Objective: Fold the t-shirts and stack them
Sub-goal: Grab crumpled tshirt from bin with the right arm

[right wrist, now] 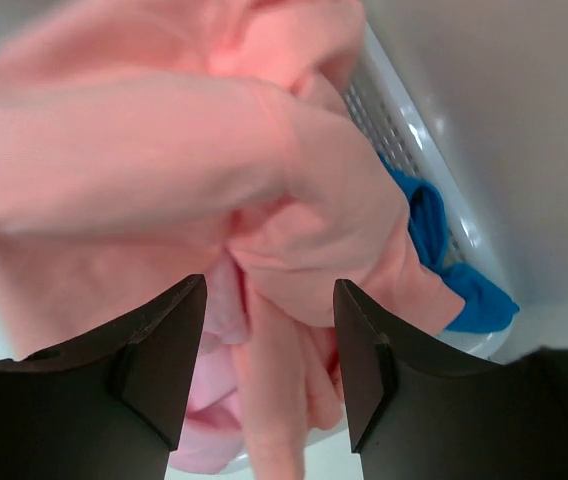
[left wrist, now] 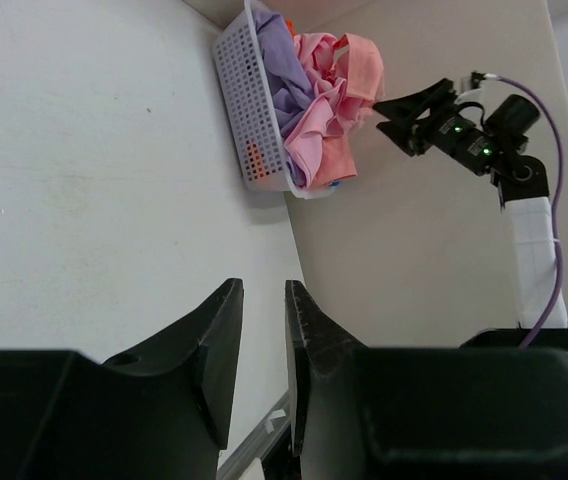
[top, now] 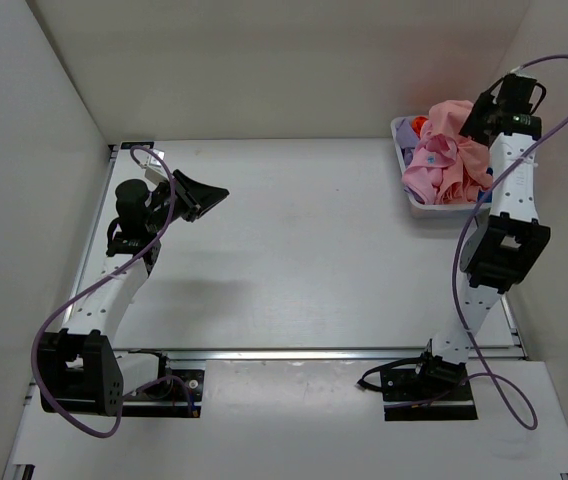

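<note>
the white perforated plastic basket (top: 416,207) stands on the pale tabletop (top: 314,260) at its far right corner. all the t-shirts are inside it, bunched in one heap that rises above the rim.

the salmon-coral cotton t-shirt (top: 449,118) lies uppermost. it is crumpled, so no overall long axis can be read. in the right wrist view one fold of it runs as a narrow strip lengthwise between the fingers, from the heap toward the camera.

the lighter pink t-shirt (top: 434,165) sits below it, on the side of the heap nearer the arm bases. the bright blue t-shirt (right wrist: 434,230) shows only as a bunched edge hanging over the basket rim. a lilac cloth (left wrist: 284,60) lies against the basket wall.

the right hand (top: 467,125) is at the top of the heap, pointing into the salmon fabric. its fingers stand spread, clamping nothing.

the left hand (top: 214,195) hovers over the far left of the tabletop, well apart from the basket. its fingers stand slightly apart and hold nothing.
</note>
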`<state>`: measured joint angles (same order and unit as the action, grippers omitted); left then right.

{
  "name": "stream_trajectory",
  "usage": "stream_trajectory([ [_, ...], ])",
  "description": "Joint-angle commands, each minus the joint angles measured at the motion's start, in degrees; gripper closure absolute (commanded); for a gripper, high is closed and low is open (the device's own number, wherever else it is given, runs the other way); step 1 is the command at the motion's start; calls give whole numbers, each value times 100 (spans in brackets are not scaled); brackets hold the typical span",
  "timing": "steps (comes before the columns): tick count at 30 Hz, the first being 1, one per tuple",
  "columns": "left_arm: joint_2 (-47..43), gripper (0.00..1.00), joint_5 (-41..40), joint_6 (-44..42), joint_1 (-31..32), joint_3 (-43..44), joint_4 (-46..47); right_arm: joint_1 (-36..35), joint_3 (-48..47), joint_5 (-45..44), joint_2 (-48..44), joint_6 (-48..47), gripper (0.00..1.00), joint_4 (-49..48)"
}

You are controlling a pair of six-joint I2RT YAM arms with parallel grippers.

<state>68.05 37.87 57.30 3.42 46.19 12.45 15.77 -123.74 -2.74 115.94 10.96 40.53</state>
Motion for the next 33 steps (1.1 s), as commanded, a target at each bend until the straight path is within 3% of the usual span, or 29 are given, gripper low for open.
stream_trajectory([
  [1, -99, 65, -25, 45, -52, -23, 91, 110, 52, -297, 210, -42, 49, 490],
  [11, -90, 65, 1, 62, -87, -49, 100, 181, 298, 194, 543, 90, 52, 648],
  [14, -82, 65, -16, 62, -113, -58, 117, 207, 61, 239, 667, 73, 58, 850],
  [20, -108, 65, 10, 124, -114, -120, 179, 330, 34, 888, 781, 231, 55, 825],
  [22, -99, 65, -34, 132, -105, -172, 205, 374, -9, 1143, 807, 232, 66, 851],
  [24, -117, 64, -34, 106, -114, -155, 214, 400, -88, 1171, 877, 301, 92, 938],
  [25, -125, 65, -42, 141, -131, -146, 214, 401, -158, 1119, 895, 336, 99, 1026],
  [33, -108, 64, -34, 106, -122, -146, 197, 427, -1142, 959, 553, 468, 100, 879],
])
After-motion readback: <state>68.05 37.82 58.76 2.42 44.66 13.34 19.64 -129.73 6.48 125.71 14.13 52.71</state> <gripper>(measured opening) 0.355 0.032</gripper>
